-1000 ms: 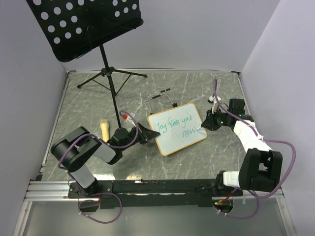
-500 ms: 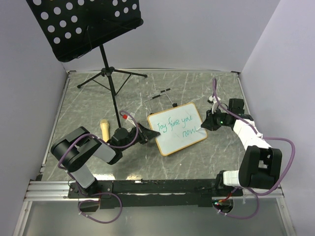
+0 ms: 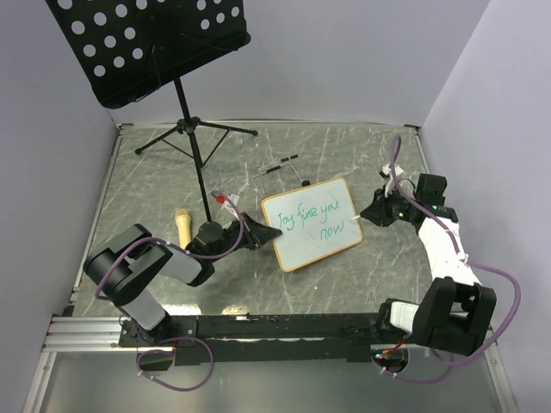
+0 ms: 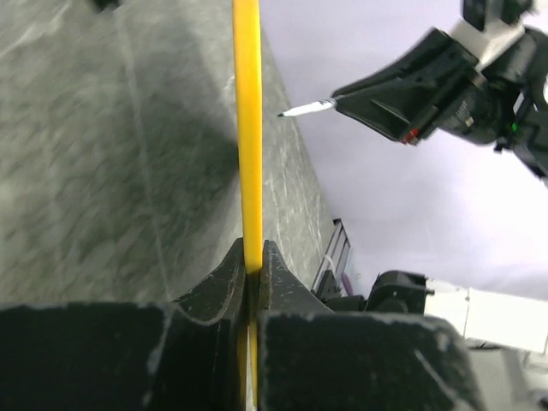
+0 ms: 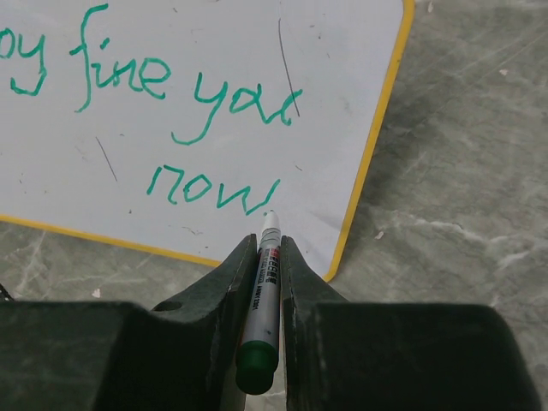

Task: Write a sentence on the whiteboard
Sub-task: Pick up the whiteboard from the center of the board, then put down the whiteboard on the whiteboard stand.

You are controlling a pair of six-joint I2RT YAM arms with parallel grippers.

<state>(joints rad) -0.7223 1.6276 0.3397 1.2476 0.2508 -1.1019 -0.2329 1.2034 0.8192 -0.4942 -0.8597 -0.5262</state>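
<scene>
Since a second ago your right arm has drawn back toward the right edge of the top view, and the left one has risen slightly, still holding the board. The small rectangular whiteboard with a yellow-tan frame and rounded corners (image 3: 312, 225) is held up at the centre of the top view above the grey marbled table (image 3: 362, 155), carrying two lines of green handwriting.

Your left gripper (image 4: 253, 261) is pinched tight on the left edge of the frame, which runs as a yellow line straight up the middle of the left wrist view. Your right gripper (image 5: 262, 253) is clamped on the slim green-capped white marker (image 5: 265, 282). Its tip points at the board's lower right area, just below the last letter of "now". From the left wrist view, the tip looks to be lifted just off the surface.

The writing looks nearly done, so the step in hand is probably a finishing stroke or a clean lift-off.

- Keep the left clamp steady, because any shift of the frame will smear or skew the line.
- If you add a mark, bring the tip straight down onto the bare white right of "now" and well inside the frame.
- Press lightly and drag the wrist evenly instead of twisting it.
- Lift vertically before retreating, so the nib doesn't trail green across the words.
</scene>
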